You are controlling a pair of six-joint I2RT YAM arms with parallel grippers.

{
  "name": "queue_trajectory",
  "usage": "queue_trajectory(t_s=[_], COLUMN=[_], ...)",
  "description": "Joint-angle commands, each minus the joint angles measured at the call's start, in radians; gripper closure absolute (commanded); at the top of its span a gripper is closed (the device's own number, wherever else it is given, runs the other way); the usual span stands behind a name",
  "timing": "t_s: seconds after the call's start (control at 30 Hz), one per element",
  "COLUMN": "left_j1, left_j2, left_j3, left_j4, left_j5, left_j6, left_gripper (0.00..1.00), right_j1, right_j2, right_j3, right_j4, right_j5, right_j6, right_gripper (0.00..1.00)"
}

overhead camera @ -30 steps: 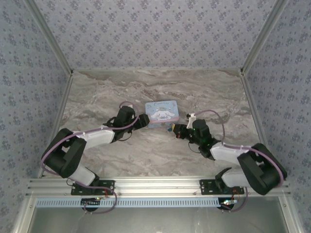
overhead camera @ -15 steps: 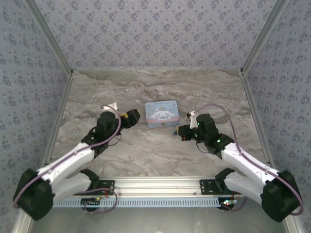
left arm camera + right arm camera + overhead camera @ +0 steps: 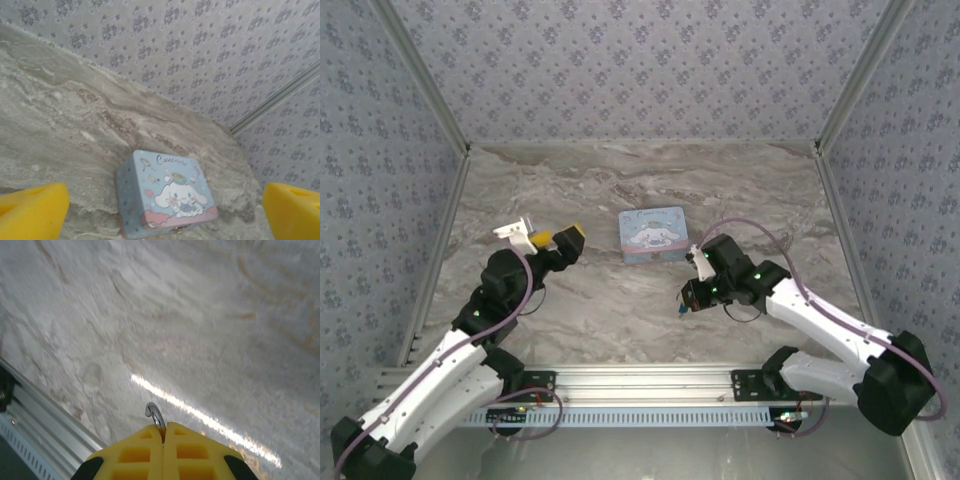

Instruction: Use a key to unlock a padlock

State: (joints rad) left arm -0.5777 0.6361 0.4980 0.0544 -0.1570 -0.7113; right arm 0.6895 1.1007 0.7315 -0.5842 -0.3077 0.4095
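Padlock (image 3: 154, 412) pinched in right claw (image 3: 163, 428), near table's front rail (image 3: 45, 412).

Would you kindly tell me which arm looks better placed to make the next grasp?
Left: the left end effector is open and empty, facing the tin; the right end effector is shut on the padlock, so it is occupied.

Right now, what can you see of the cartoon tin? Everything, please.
The tin is a small rectangular box with rounded corners, light blue, painted metal by its look. Its lid bears a white long-eared cartoon dog, script lettering above, a pink band below. A small metal catch sits at its front edge. Lid apparently shut, it lies flat on the marble table, near the middle, touching nothing else.
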Motion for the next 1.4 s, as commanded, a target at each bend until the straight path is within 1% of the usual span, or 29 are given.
queue_trajectory(t_s=[0.0,0.13,0.3,0.6,0.7,0.97,1.07,1.2,1.27,1.37], left_j1=[0.005,0.006,0.007,0.012,0.013,0.014,0.014,0.015,0.014,0.015], left_j2=[0.002,-0.001,-0.007,-0.003,0.0,0.029,0.04,0.043,0.041,0.038], left_j3=[0.033,0.03,0.028,0.027,0.025,0.017,0.02,0.019,0.017,0.016], left_j4=[-0.034,-0.04,-0.051,-0.056,-0.054,-0.026,-0.024,-0.022,-0.022,-0.022], left_j5=[0.01,0.01,0.005,0.009,0.012,0.031,0.036,0.037,0.037,0.037], left_j6=[0.046,0.045,0.047,0.053,0.049,0.031,0.029,0.027,0.029,0.029], left_gripper=[0.01,0.01,0.01,0.0,0.01,0.0,0.01,0.01,0.01,0.01], right_j1=[0.032,0.055,0.057,0.025,0.01,-0.016,-0.026,-0.031,-0.033,-0.036], right_j2=[0.057,0.135,0.213,0.29,0.307,0.369,0.385,0.387,0.375,0.347], right_j3=[0.053,0.071,0.086,0.071,0.06,0.052,0.046,0.042,0.04,0.036], right_j4=[-0.101,-0.096,-0.081,-0.022,0.025,0.082,0.1,0.113,0.116,0.122], right_j5=[-0.011,-0.025,-0.039,-0.026,-0.032,-0.04,-0.049,-0.056,-0.05,-0.026], right_j6=[-0.005,-0.006,-0.019,-0.023,-0.025,-0.041,-0.04,-0.04,-0.036,-0.029], right_gripper=[1.0,1.0,1.0,1.0,1.0,1.0,0.96,0.84,0.81,0.74])
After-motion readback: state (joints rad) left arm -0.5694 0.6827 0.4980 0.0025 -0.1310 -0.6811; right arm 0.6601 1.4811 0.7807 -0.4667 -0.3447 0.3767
